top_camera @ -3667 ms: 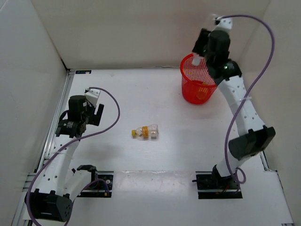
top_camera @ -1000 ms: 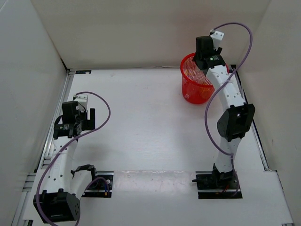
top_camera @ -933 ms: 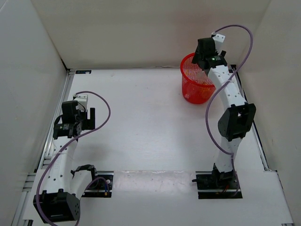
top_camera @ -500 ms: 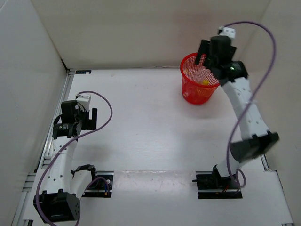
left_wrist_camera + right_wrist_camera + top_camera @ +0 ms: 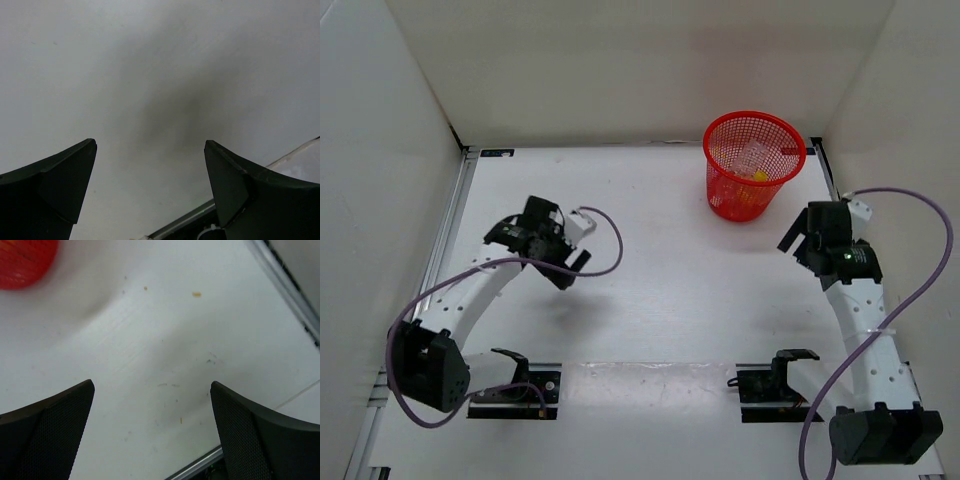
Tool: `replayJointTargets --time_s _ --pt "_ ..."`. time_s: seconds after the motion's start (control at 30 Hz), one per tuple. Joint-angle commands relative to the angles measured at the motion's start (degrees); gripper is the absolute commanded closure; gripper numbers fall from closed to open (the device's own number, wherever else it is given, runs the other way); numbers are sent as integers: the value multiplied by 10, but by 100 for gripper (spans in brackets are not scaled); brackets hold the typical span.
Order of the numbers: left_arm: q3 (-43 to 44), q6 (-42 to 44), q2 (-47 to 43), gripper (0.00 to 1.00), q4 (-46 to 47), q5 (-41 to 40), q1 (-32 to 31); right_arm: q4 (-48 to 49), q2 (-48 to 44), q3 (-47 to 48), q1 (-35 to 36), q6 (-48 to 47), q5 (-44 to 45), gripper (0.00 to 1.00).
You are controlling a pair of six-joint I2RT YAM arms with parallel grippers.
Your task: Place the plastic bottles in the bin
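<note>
The right gripper (image 5: 794, 247) has pulled back from over the red mesh bin (image 5: 730, 195) at the far right, its fingers spread wide and empty. The left gripper (image 5: 570, 272), likewise spread and empty, has swung toward mid-table. The plastic bottles (image 5: 753, 165) lie inside the bin and none shows on the table (image 5: 660, 260), so the task looks finished.

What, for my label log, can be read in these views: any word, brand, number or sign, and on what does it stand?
None: no word, number or sign is legible in any view.
The plastic bottles in the bin: a clear body and a yellow patch show; any label print is too small to read.
The left gripper and right gripper: dark fingers, no lettering.
</note>
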Motion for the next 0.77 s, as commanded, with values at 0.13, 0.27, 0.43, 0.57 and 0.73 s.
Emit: replayJointTargets --time_s 0.13,0.27,0.43,0.57,0.73 --pt "-77 -23 -49 0 12 -76 -35 16 -151 -137 -2 99 -57 0" --pt "-77 -34 -60 0 12 -62 -35 29 -198 -173 -2 111 -43 0" --pt "-63 -39 -60 0 12 -51 -35 29 -198 -173 -2 105 -37 0" --pt "-52 -46 -48 0 12 -38 -35 29 -187 -173 -2 105 -37 0" --pt "-52 -46 -48 0 12 -38 -35 29 -193 -173 -2 111 -43 0"
